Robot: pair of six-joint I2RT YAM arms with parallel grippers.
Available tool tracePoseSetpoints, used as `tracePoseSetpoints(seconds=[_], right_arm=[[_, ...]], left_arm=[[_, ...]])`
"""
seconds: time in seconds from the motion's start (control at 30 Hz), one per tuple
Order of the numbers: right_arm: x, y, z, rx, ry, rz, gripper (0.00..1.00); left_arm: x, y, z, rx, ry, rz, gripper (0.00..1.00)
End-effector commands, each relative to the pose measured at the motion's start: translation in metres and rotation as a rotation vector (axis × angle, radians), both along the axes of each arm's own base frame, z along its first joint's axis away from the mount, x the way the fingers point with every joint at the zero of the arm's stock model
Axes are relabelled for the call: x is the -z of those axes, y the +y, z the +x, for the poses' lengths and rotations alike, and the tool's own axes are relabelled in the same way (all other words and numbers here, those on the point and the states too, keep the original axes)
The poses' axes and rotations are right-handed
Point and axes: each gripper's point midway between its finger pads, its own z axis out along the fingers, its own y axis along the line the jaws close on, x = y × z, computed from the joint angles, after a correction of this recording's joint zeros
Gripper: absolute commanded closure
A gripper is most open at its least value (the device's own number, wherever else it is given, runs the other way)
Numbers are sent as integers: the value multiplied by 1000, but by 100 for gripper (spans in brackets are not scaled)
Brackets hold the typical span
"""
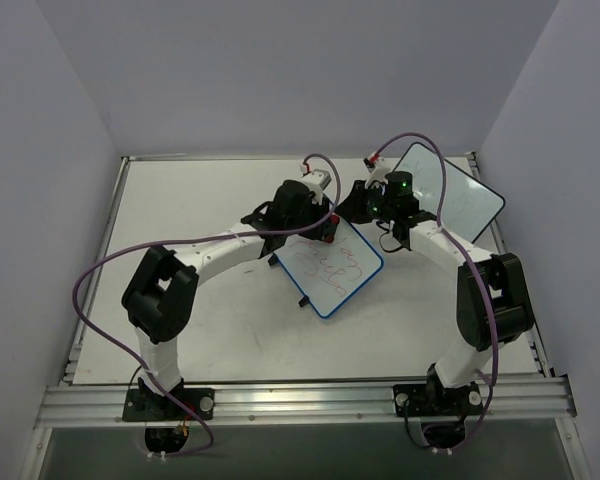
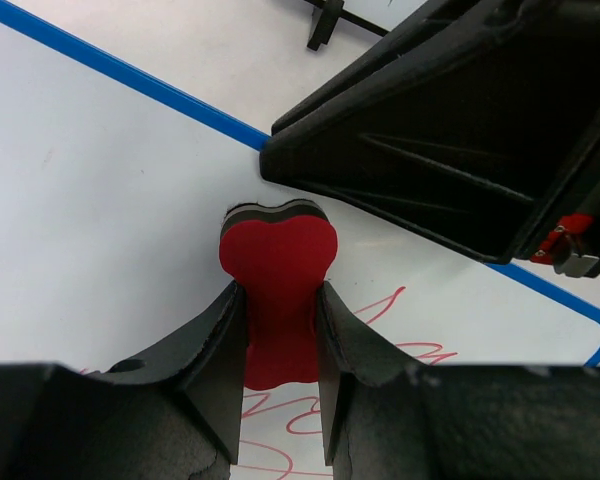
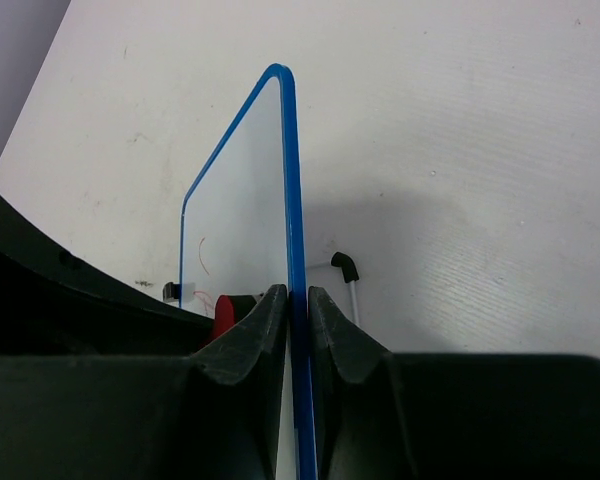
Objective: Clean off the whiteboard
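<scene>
A blue-framed whiteboard [image 1: 332,268] with red scribbles lies tilted at the table's middle. My left gripper [image 1: 325,228] is shut on a red eraser [image 2: 278,245], whose dark felt edge rests on the board's white face [image 2: 100,200] near its blue far edge, just above the red marks [image 2: 380,310]. My right gripper [image 1: 353,207] is shut on the board's blue edge [image 3: 292,180]; in the right wrist view its jaws [image 3: 298,300] clamp the frame on both sides. The eraser also shows there [image 3: 223,315].
A second whiteboard [image 1: 458,195] lies at the back right behind the right arm. A small black-tipped leg [image 3: 346,268] sticks out on the table behind the held board. The right gripper's black body [image 2: 450,130] sits close above the eraser.
</scene>
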Motion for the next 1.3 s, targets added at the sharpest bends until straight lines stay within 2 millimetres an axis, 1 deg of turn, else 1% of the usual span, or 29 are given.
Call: tracePoseSetpoints(seconds=[0.0,0.17,0.37,0.43,0.6,0.67,0.73,0.8,0.97,1.13,1.2,1.27], right_arm=[[-18,8,-5,-47,-49,26,90],[-18,10,-6,-58,-49,26,89],[-18,10,-6,-59,-49,24,82],[-17,10,-6,-59,-47,23,81],[-17,9,-6,-55,-45,16,75],[-16,9,-7,-54,-43,13,75],[-13,7,-7,-47,-33,4,75],[-12,6,-6,-39,-33,-3,76],[-9,6,-6,-40,-27,-3,76],[-11,10,-8,-66,-28,13,81],[-9,12,-9,-75,-20,14,84],[-9,13,-10,-83,-18,18,85]], left_arm=[[13,-2,-18,6,38,18,98],[17,18,-15,-61,37,66,98],[26,37,-9,-103,52,87,98],[26,37,-9,-95,53,73,98],[23,32,-11,-71,40,54,98],[22,31,-14,-60,42,48,98],[14,27,-13,-50,16,22,98],[11,25,-15,-41,10,13,98],[7,20,-18,-22,3,1,98],[7,12,-24,13,2,-15,98],[8,10,-25,23,6,-19,98],[9,7,-26,30,8,-23,98]])
